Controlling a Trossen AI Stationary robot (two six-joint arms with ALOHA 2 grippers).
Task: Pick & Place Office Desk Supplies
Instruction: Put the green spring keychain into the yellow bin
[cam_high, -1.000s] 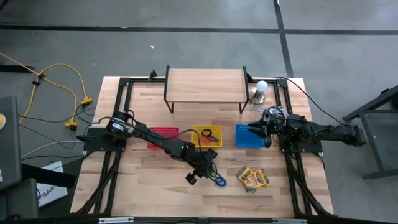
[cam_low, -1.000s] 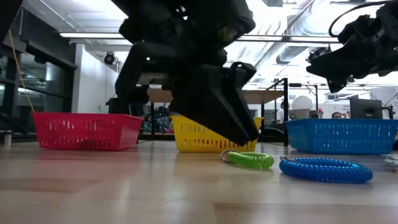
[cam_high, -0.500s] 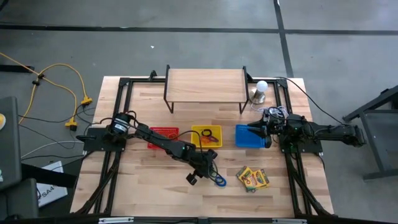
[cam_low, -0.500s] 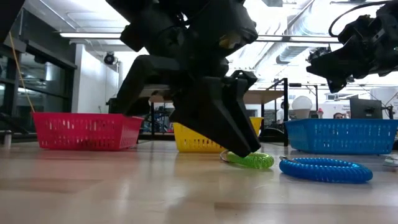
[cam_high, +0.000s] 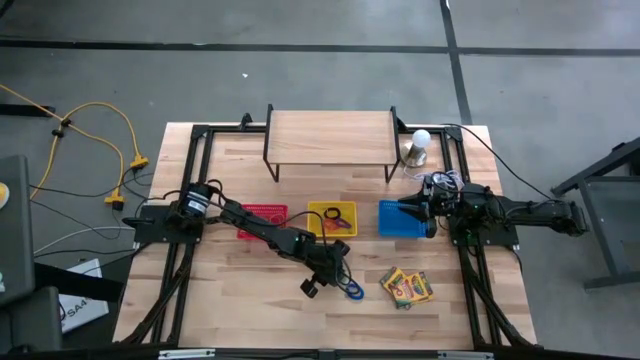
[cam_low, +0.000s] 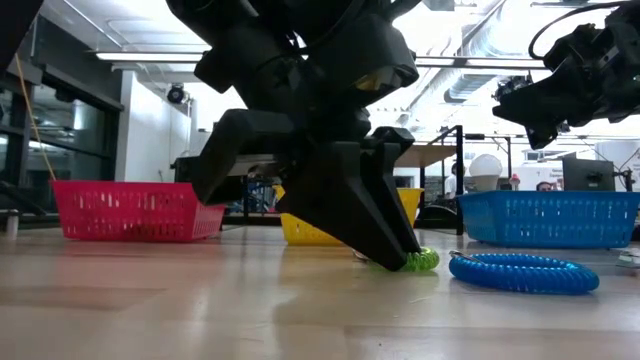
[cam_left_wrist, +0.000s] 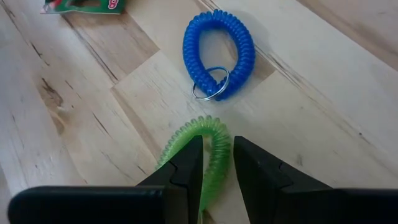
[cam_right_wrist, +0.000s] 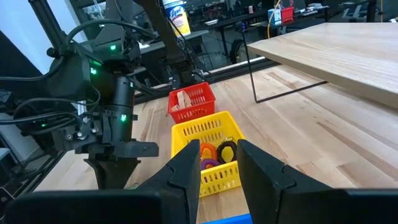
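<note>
Straddling the green coil ring (cam_left_wrist: 205, 149) with my left hand (cam_left_wrist: 216, 163), I have the fingers slightly parted, one on either side of the coil, down at the tabletop (cam_left_wrist: 74, 124); the blue coil ring (cam_left_wrist: 219, 53) lies just beyond it, apart; crayon boxes (cam_high: 405, 287) sit to the right of both rings; my right hand (cam_right_wrist: 214, 163) hangs over the blue basket (cam_high: 400, 219), fingers a little apart, holding nothing.

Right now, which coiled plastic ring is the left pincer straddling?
The green coiled plastic ring: one strand sits between the left pincer's fingers. The blue coiled ring lies just beyond, untouched.
</note>
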